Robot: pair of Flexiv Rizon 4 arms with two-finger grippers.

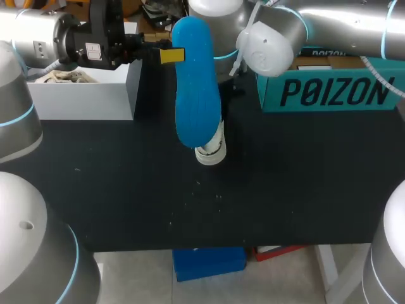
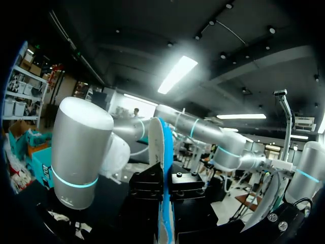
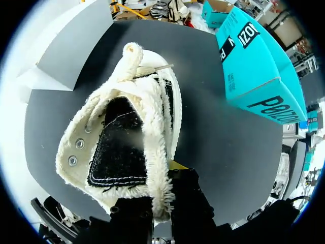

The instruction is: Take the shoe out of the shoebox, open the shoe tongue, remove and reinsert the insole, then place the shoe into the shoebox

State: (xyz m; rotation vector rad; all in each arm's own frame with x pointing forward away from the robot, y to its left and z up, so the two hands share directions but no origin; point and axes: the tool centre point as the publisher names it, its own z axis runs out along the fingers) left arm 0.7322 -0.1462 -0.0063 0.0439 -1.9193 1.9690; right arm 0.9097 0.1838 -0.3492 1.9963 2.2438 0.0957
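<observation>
A blue insole [image 1: 196,88] hangs upright above the table, with my left gripper [image 1: 171,56] shut on its upper part from the left. In the left wrist view the insole [image 2: 163,152] runs edge-on between the black fingers [image 2: 150,185]. Below it, only the white end of the shoe [image 1: 211,151] shows. In the right wrist view the cream fleece-lined shoe [image 3: 127,137] has its tongue pulled open, and my right gripper [image 3: 161,203] is shut on its fleece collar. My right arm [image 1: 272,44] comes in from the back right; the insole hides its gripper in the head view.
An open white shoebox [image 1: 82,95] with paper inside stands at the back left, also seen as the white box [image 3: 76,46] beyond the shoe. A teal box [image 1: 335,92] stands at the back right. The black table [image 1: 221,202] lies in front.
</observation>
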